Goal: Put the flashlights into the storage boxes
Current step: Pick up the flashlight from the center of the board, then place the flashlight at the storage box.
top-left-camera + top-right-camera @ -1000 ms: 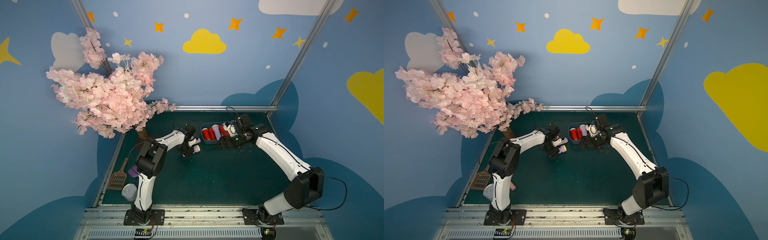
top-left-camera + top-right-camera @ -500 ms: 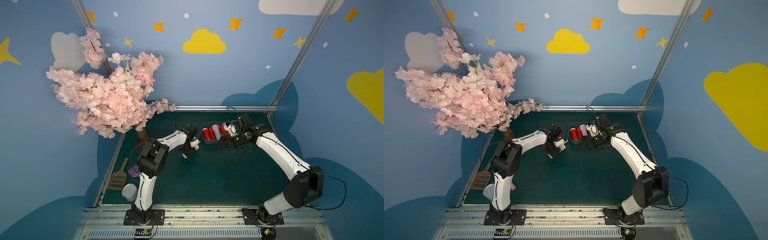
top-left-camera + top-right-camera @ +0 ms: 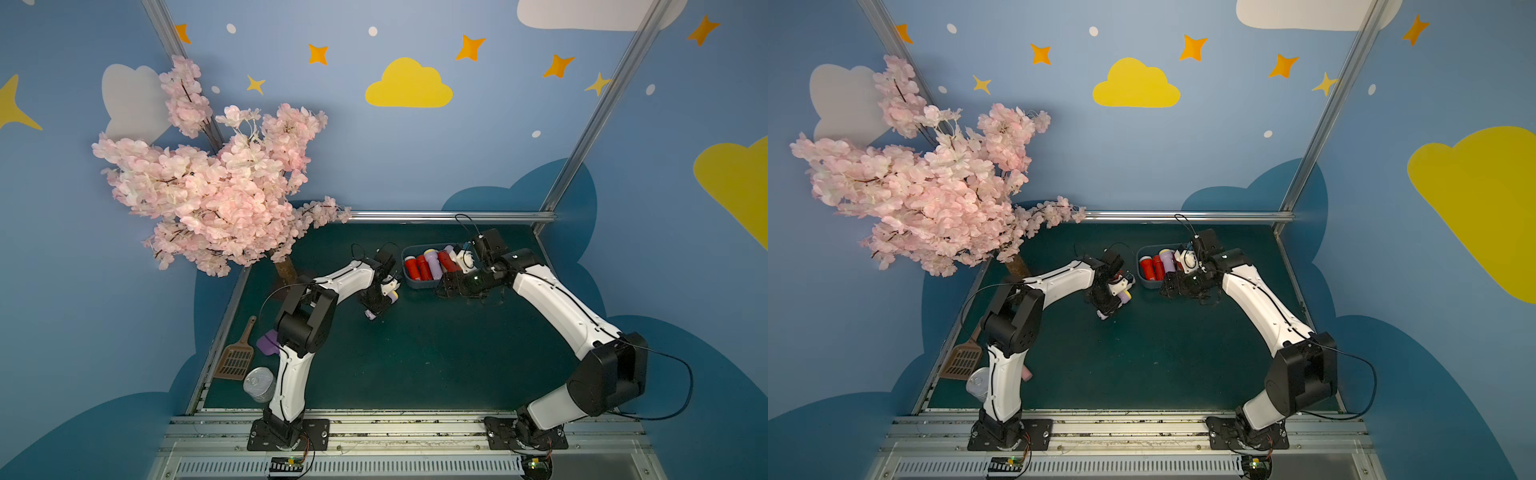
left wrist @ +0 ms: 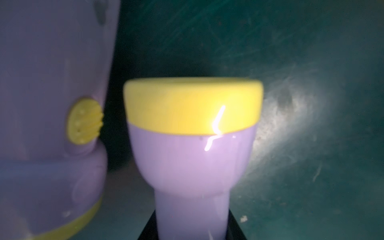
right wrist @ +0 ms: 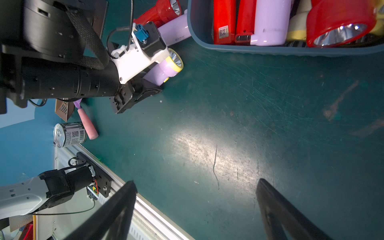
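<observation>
Your left gripper (image 3: 379, 302) has its fingers (image 4: 148, 230) closed narrowly on the body of a lilac flashlight (image 4: 193, 149). Its yellow head ring is turned toward the blue-grey storage tub (image 3: 409, 283). I cannot tell whether this flashlight touches the table (image 3: 415, 365).

A second lilac flashlight (image 5: 174, 31) lies just beside the held one, and a red flashlight (image 5: 160, 12) lies against that. Both are on the table just off the tub's left short end.

Your right gripper (image 5: 196, 207) has its fingers (image 5: 116, 209) spread wide and holds nothing. It hangs over bare table just in front of the tub's near long side.

The tub sits near the table's far edge, about midway across. It holds red flashlights (image 5: 224, 18), a lilac one (image 5: 270, 20) and a cream-yellow one (image 5: 299, 27).

At the near left corner are a silver tin can (image 3: 258, 383), a brown slotted scoop (image 3: 237, 357) and a purple scoop with a pink handle (image 5: 87, 122). A pink blossom tree (image 3: 216, 187) stands at the far left corner.
</observation>
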Available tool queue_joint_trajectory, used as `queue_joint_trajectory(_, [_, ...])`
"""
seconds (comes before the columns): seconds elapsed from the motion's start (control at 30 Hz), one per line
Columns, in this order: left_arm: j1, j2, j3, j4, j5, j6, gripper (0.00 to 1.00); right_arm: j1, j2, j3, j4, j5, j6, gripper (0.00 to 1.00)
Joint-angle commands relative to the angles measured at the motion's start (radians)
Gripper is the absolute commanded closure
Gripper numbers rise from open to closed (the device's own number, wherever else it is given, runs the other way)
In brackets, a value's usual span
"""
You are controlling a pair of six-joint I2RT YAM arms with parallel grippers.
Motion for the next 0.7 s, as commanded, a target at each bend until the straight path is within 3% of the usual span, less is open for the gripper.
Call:
queue_joint_trajectory(0.0, [-0.011,-0.036,0.077,-0.078,0.069,-0.055,0.8,-0.01,-0.024,-0.004,0.008,-0.014,-0.006,0.1])
queue_joint_trajectory(0.33, [-0.013,0.012,0.329,-0.09,0.214,-0.199,0.81,-0.047,-0.045,-0.014,0.018,-0.013,-0.018,0.1])
queue_joint_trajectory(0.67, [-0.013,0.24,0.71,-0.044,0.384,-0.441,0.76,-0.065,-0.06,-0.023,0.034,-0.012,-0.021,0.1])
